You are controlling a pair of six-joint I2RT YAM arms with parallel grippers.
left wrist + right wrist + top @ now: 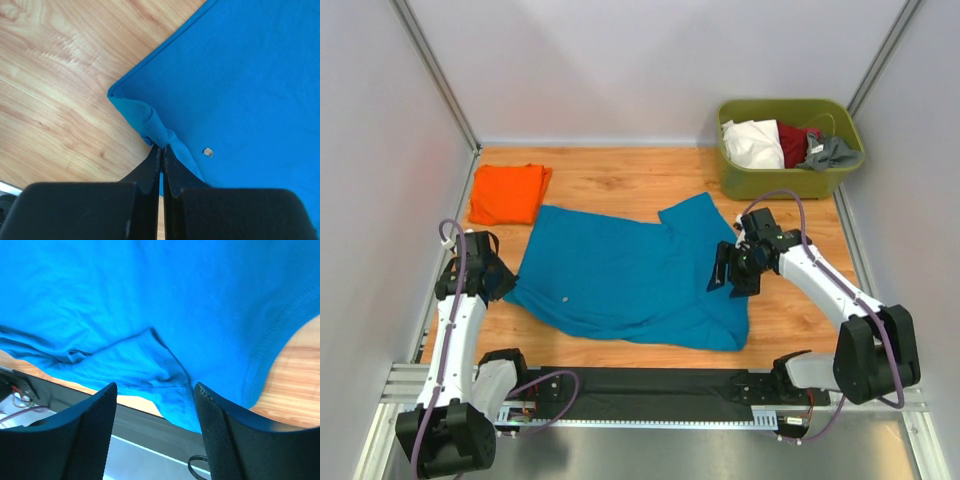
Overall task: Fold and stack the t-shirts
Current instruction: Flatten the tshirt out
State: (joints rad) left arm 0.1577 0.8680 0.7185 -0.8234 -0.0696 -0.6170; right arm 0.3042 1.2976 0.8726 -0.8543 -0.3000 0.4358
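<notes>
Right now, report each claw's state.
Left claw: closed, pinching a corner of the blue shirt.
Right claw: open over the blue shirt, holding nothing.

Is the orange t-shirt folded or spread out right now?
Folded. The orange t-shirt lies as a small compact rectangle at the far left, while the teal t-shirt beside it is spread wide.

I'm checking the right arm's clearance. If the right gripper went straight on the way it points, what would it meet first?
The teal-blue t-shirt: the open right gripper faces its rumpled cloth, which fills the line ahead. How near the cloth lies is unclear.
</notes>
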